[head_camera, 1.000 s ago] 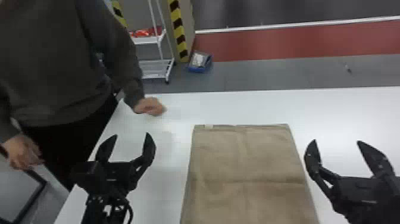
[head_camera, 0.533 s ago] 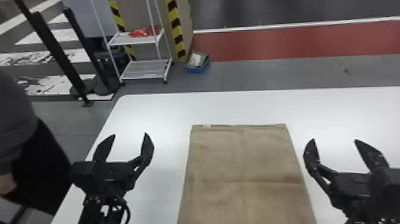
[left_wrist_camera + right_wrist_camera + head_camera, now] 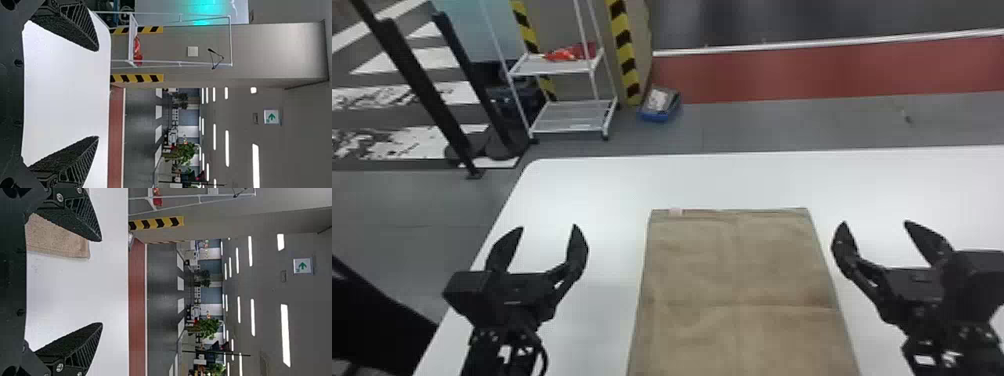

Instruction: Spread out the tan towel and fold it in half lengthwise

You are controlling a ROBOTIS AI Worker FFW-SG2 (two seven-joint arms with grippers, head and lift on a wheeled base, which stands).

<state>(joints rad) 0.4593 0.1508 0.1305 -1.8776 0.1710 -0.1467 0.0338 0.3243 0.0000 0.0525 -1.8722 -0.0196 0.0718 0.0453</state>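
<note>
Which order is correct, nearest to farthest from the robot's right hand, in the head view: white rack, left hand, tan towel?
1. Tan towel: just left of the right hand.
2. Left hand: past the towel's left side.
3. White rack: on the floor beyond the table, toward the left.

Seeing a rack (image 3: 572,117) beyond the table (image 3: 582,185), red stuff (image 3: 564,54) up top, now spotting a blue box (image 3: 659,114) by striped tape (image 3: 624,47), catching a plant (image 3: 186,152) in the left wrist view!
</note>
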